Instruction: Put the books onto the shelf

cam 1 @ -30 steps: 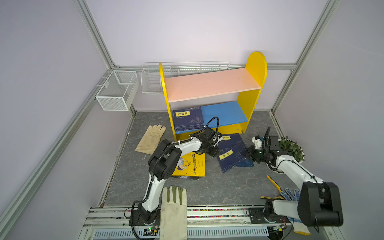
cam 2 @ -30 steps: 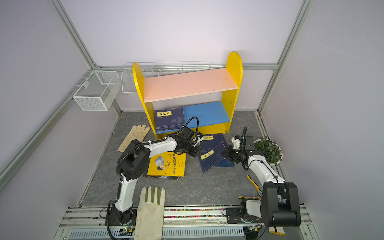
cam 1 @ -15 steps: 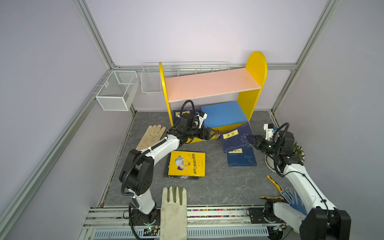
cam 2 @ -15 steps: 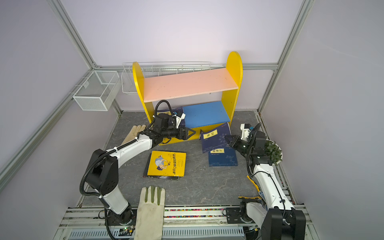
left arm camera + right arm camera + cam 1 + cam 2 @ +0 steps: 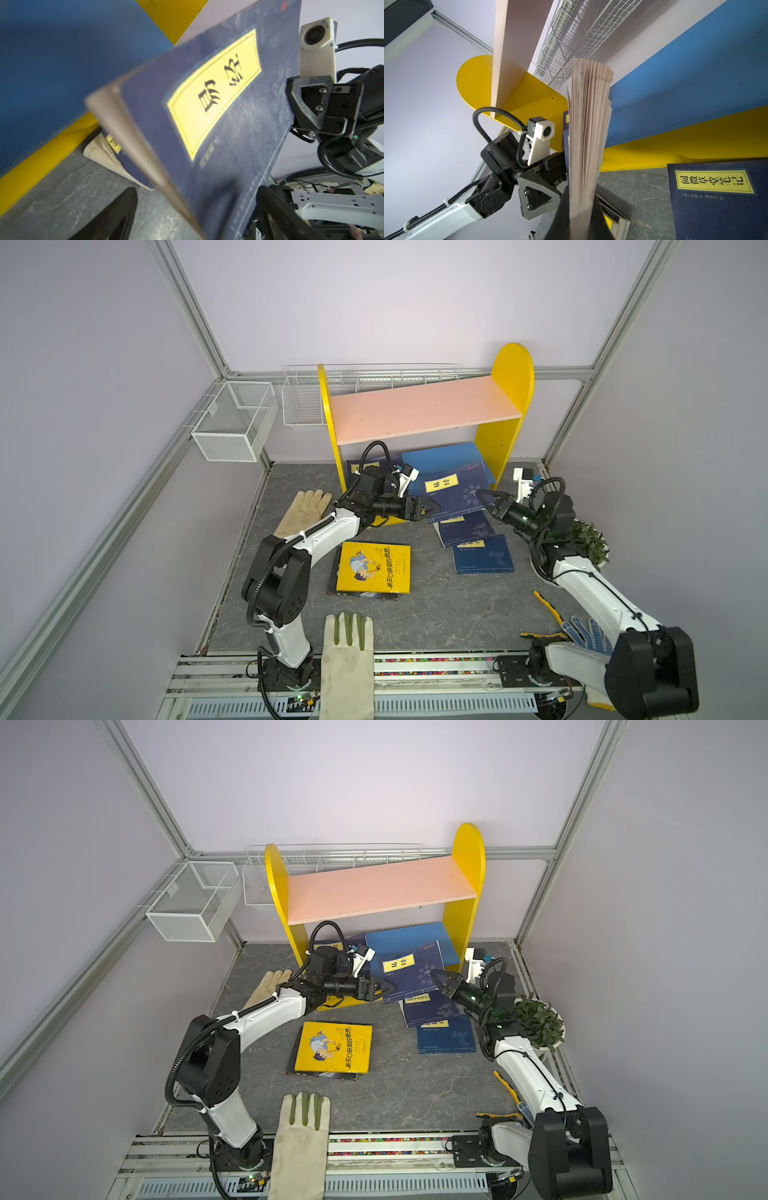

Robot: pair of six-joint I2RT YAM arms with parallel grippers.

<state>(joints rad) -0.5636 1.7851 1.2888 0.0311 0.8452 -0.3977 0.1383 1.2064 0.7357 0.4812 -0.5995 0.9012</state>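
The shelf (image 5: pixel 424 410) (image 5: pixel 374 886) stands at the back, and one navy book (image 5: pixel 365 466) lies on its blue lower board (image 5: pixel 440 454). My right gripper (image 5: pixel 482 495) (image 5: pixel 436 975) (image 5: pixel 581 207) is shut on a navy book with a yellow label (image 5: pixel 453 493) (image 5: pixel 411 971) (image 5: pixel 218 116) (image 5: pixel 587 124), which hangs tilted in front of that board. My left gripper (image 5: pixel 432 506) (image 5: pixel 384 990) (image 5: pixel 197 189) is open, its jaws straddling that book's opposite edge. Two navy books (image 5: pixel 465 526) (image 5: pixel 482 556) and a yellow book (image 5: pixel 374 568) lie on the floor.
Two white wire baskets (image 5: pixel 237 423) (image 5: pixel 303 402) hang at the back left. A tan glove (image 5: pixel 303 510) lies left of the shelf, and a white glove (image 5: pixel 347 655) at the front edge. A potted plant (image 5: pixel 590 543), pliers (image 5: pixel 548 610) and a dotted glove (image 5: pixel 590 635) sit on the right.
My right gripper has lifted the labelled navy book off the floor pile toward the shelf. My left gripper opened and swung over to that book's far edge.
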